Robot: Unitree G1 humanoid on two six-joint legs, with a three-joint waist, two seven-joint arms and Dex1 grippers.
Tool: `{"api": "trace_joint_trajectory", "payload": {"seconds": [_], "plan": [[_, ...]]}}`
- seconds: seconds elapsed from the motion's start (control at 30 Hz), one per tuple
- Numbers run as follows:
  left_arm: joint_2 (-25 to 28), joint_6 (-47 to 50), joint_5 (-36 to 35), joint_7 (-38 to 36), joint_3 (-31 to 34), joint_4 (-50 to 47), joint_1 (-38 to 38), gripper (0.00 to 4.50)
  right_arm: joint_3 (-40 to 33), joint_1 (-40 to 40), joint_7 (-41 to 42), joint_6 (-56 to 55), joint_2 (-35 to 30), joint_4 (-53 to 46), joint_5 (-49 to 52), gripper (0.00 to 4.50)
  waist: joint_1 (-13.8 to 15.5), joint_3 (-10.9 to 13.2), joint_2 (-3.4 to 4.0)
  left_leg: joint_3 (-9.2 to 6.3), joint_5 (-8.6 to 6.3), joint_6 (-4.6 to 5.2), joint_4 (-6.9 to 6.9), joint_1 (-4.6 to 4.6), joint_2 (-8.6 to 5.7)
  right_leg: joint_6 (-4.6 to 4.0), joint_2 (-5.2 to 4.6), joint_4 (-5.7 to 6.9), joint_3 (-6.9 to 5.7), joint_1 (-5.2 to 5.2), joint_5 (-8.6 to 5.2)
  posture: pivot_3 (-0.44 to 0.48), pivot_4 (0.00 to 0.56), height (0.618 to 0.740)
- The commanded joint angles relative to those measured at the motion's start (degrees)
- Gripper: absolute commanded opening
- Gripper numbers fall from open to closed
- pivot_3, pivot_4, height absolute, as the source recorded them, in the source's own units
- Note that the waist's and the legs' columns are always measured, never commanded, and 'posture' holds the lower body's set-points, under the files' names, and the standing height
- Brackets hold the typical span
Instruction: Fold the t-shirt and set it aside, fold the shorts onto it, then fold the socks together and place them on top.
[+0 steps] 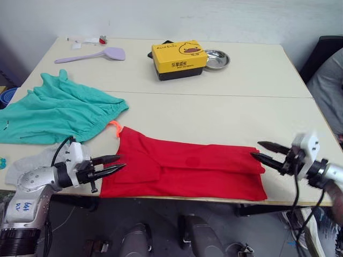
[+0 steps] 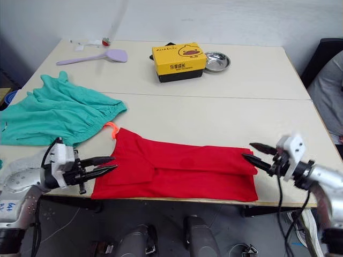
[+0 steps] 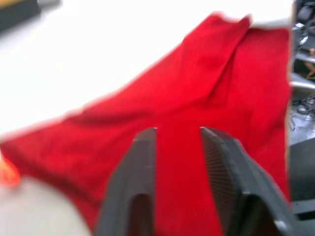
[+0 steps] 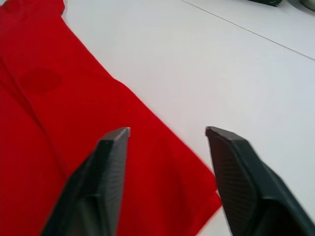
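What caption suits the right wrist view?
Open right gripper poised over the right-hand end of the folded red t-shirt on the table.

Both arms are silver-grey metal with white wrist blocks and black cables looping alongside — each ends in a pincer, left pincer (image 1: 110, 165) and right pincer (image 1: 263, 151), of two tapering black fingers.

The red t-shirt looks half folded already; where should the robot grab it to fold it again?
Probably at its two short ends. The t-shirt lies as a long flat strip along the table's near edge, and the left tool and right tool sit open at those ends, so each could pinch sideways.
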Motion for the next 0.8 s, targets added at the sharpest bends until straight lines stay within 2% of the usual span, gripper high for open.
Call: {"api": "trace_joint_trajectory", "payload": {"seconds": [0.03,0.1,0.2,0.37,0.4,0.47,0.5,0.8], "plan": [[0.85,2.80,-3.44,-1.75,-0.71,-6.67,-0.27,2.83,6.32,-7.20,6.38,6.05,-4.59,5.00,-2.53,4.03,-0.07,0.00,0.00,0.00,0.02,0.04,-0.02,-0.01,0.00,0.00,0.00,-0.02,0.00,-0.01,0.00,0.000,0.150,0.740],[0.15,3.83,-3.79,-1.19,-1.59,-8.91,-0.51,3.47,10.53,-11.43,8.87,7.26,-5.97,8.21,-5.55,4.50,-0.03,0.00,0.00,0.00,0.01,0.06,-0.04,-0.02,0.01,-0.02,0.01,-0.07,0.00,-0.02,-0.01,0.000,0.150,0.740],[-0.19,4.73,-4.12,-0.83,-1.77,-10.49,-0.92,4.36,16.51,-18.05,11.09,7.35,-5.60,14.54,-10.86,4.50,0.01,0.02,0.03,-0.03,0.00,0.05,-0.08,-0.10,0.01,-0.03,0.02,-0.13,-0.02,-0.07,-0.03,0.000,0.150,0.740],[0.70,4.28,-1.75,-1.99,-3.44,-11.09,-0.85,4.36,23.08,-26.15,13.92,6.07,-2.54,24.02,-17.15,4.50,-0.16,0.04,0.07,0.03,-0.04,0.06,-0.01,-0.18,0.01,-0.01,0.02,-0.17,0.01,-0.14,-0.02,0.000,0.150,0.740],[0.73,3.43,-0.63,-2.27,-4.12,-11.17,-0.85,4.40,24.15,-26.83,15.53,6.10,-2.21,24.73,-17.81,4.13,-0.15,0.04,0.07,0.03,-0.05,0.05,-0.01,-0.18,0.01,-0.01,0.02,-0.17,0.01,-0.14,-0.02,0.000,0.150,0.740],[0.21,2.86,0.23,-2.08,-4.98,-11.42,-0.92,4.40,25.46,-27.39,17.53,6.50,-1.82,25.21,-18.80,3.68,-0.07,0.05,0.09,0.03,-0.05,0.04,-0.02,-0.19,0.01,-0.01,0.03,-0.17,0.00,-0.14,-0.02,0.000,0.150,0.740],[-0.43,3.01,-0.13,-1.50,-5.00,-11.69,-0.99,4.40,25.80,-27.45,18.53,6.33,-1.62,25.09,-19.07,3.28,-0.05,0.05,0.09,0.02,-0.06,0.03,-0.01,-0.19,0.01,-0.01,0.03,-0.17,0.00,-0.14,-0.03,0.000,0.150,0.740],[-1.63,3.24,-1.05,0.60,-3.92,-12.32,0.45,4.40,24.89,-30.93,17.99,2.71,-0.05,28.49,-22.13,0.25,-0.18,0.06,0.10,0.03,-0.08,0.02,0.08,-0.19,0.03,0.01,0.02,-0.15,0.00,-0.13,-0.01,0.000,0.150,0.740]]}}
